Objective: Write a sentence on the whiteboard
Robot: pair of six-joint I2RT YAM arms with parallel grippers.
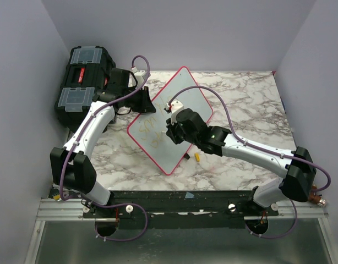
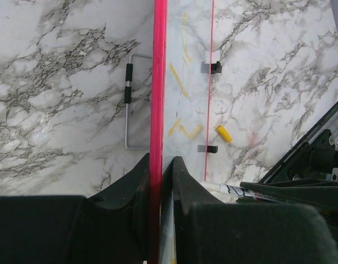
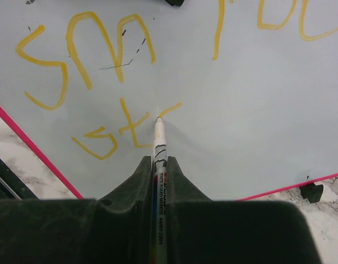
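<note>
The left gripper [image 2: 161, 162] clenches the whiteboard [image 2: 157, 82] by its pink edge, running to 12 o'clock from the jaws. The right gripper [image 3: 159, 162] grasps a marker [image 3: 159, 140], tip on the sentence [image 3: 127, 124] at 12 o'clock.

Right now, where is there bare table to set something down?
Free: the marble between the whiteboard and the right wall, beyond the right arm. Crowded: far left, with toolbox and left gripper; a yellow cap lies by the board's near edge.

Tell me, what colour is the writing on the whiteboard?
The writing on the whiteboard is yellow-orange; the right wrist view shows it best.
</note>
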